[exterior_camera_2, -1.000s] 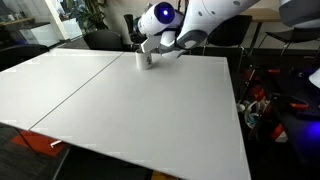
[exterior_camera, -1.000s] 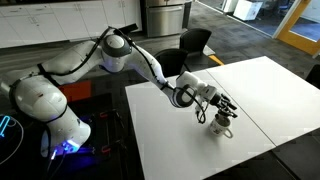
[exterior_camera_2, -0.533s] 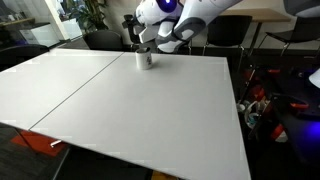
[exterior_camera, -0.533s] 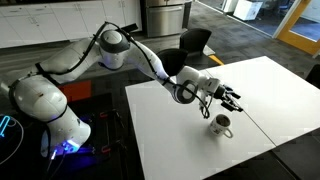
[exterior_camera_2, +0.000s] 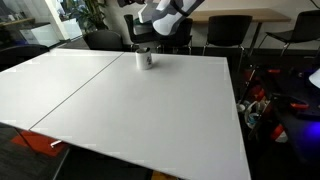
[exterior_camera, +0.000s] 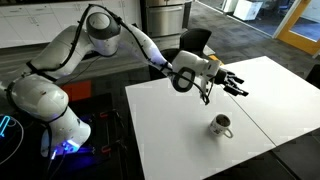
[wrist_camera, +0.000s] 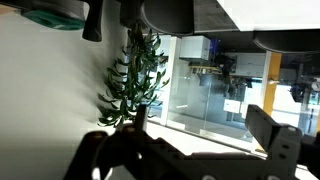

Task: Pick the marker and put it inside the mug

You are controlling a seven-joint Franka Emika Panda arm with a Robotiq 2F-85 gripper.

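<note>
The black, angular gripper (exterior_camera: 240,85) hangs above the smooth white counter (exterior_camera: 170,135), fingers spread wide. The rounded whitish ceramic mug (exterior_camera: 220,126) stands upright below. The thin marker cannot be made out.

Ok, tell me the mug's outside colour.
The mug is whitish-grey, clearest in an exterior view.

The mug (exterior_camera: 220,126) (exterior_camera_2: 145,58) is too small to see inside in one exterior view. The top edge cuts off the arm (exterior_camera_2: 166,10). The hand (wrist_camera: 188,145) is dark, cut at the wrist view's bottom.
</note>
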